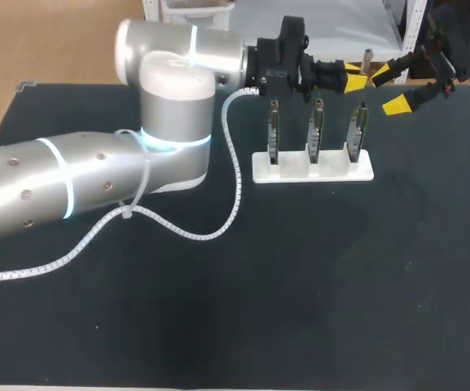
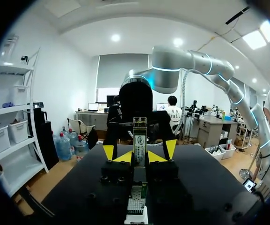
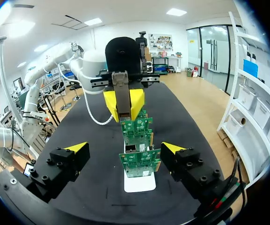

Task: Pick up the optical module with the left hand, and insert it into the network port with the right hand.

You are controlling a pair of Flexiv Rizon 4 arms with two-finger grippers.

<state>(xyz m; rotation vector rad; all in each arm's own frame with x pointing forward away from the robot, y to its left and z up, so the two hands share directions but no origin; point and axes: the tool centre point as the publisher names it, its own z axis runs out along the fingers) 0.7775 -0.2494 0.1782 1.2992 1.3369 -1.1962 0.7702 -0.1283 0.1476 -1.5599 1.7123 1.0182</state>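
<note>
Bench [image 1: 340, 285] dark; white slotted stand [image 1: 312, 169] holds three upright green circuit boards [image 1: 316, 126]. Past boards, left gripper [image 2: 140, 158] pinches slim grey metal optical module [image 2: 139, 140] in air. Right gripper [image 3: 124, 147] spread wide, facing it. Handover likely: centre right gripper on module's exposed end, clamp square before left lets go.

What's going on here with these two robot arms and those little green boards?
The left arm holds a small metal module in its shut jaws, close to a white stand with three upright circuit boards. The right arm faces it with open jaws, holding nothing. The module is not yet in any port.
</note>
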